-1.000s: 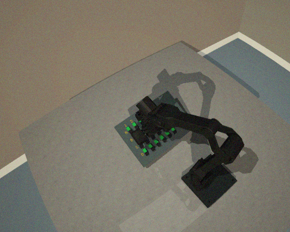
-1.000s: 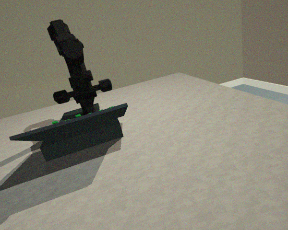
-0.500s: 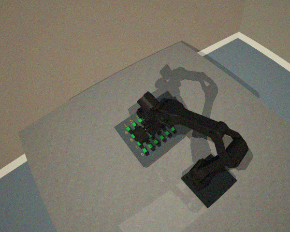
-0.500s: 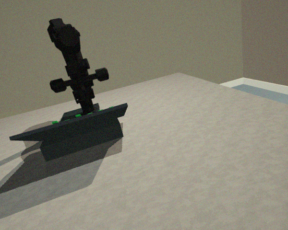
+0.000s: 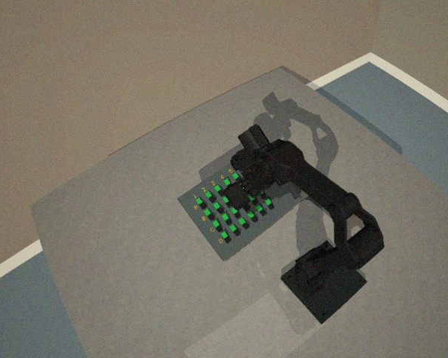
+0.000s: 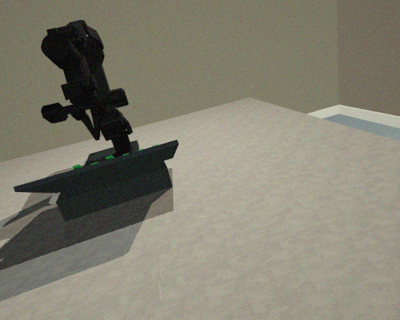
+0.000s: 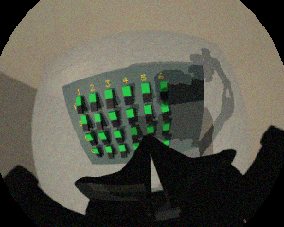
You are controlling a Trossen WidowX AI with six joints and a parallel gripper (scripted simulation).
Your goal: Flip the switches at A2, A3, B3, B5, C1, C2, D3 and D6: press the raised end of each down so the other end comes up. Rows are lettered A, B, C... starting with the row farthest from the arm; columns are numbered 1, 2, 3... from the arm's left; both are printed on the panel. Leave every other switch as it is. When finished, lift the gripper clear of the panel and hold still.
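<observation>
The dark panel carries rows of green-and-black switches. My gripper is shut and empty, its tip low over the near middle of the panel, around columns 4 and 5; contact cannot be told. In the wrist view, A2, A3, B3, B5, C1, C2, D3 and D6 show. The fingers hide D5. Which end of each switch is raised is too small to tell.
The panel stands tilted on a dark support on the grey table. The arm's base is at the lower right in the top view. The arm and its shadow cover the panel's column 6 side. A pale patch lies left of the base.
</observation>
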